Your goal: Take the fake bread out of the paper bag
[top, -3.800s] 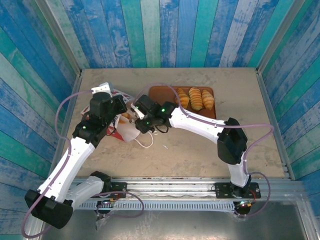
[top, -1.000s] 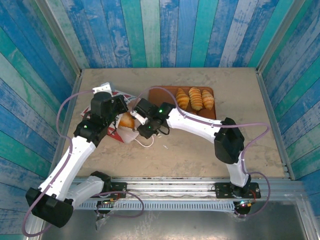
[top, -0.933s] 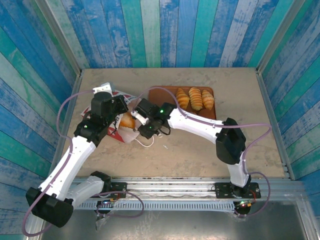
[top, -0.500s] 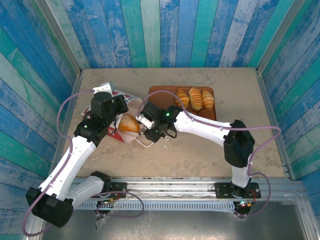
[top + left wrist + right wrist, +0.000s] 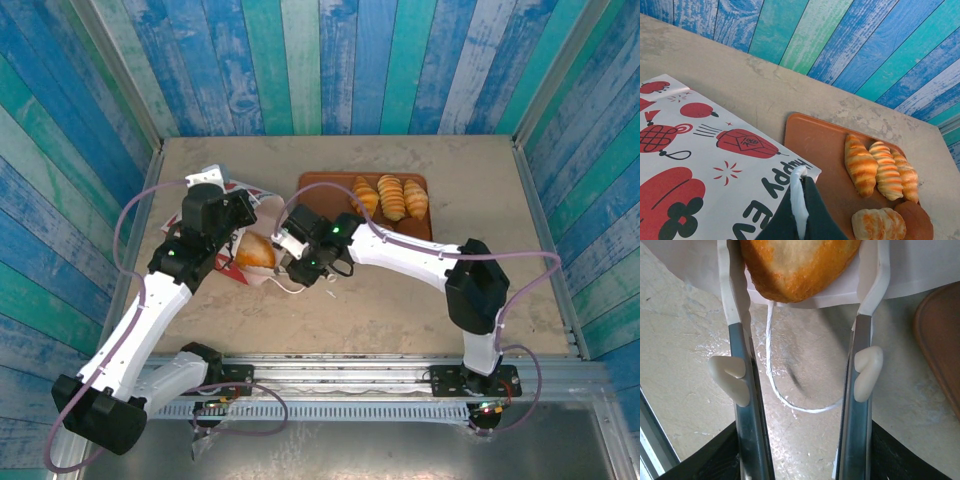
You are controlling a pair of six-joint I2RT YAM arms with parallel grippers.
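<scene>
The paper bag (image 5: 215,262) lies on its side at the table's left, white with red prints (image 5: 705,165). My left gripper (image 5: 240,213) is shut on the bag's upper edge (image 5: 801,176) and holds its mouth up. My right gripper (image 5: 299,269) reaches in from the right. Its fingers (image 5: 733,295) are opening on either side of an orange-brown roll (image 5: 797,262) of fake bread (image 5: 255,250) at the bag's mouth. White bag paper (image 5: 920,267) lies behind the roll. Three croissants (image 5: 390,197) sit on the tray (image 5: 325,188).
The brown tray (image 5: 812,145) lies just right of the bag and also holds a pale bun (image 5: 879,225) and a brown roll (image 5: 916,224). A thin white handle loop (image 5: 790,402) lies on the table under my right gripper. Blue plank walls close the table's far and side edges.
My right gripper has drawn back to the right and toward the near edge. More of the roll shows outside the bag. The left arm has not moved.
</scene>
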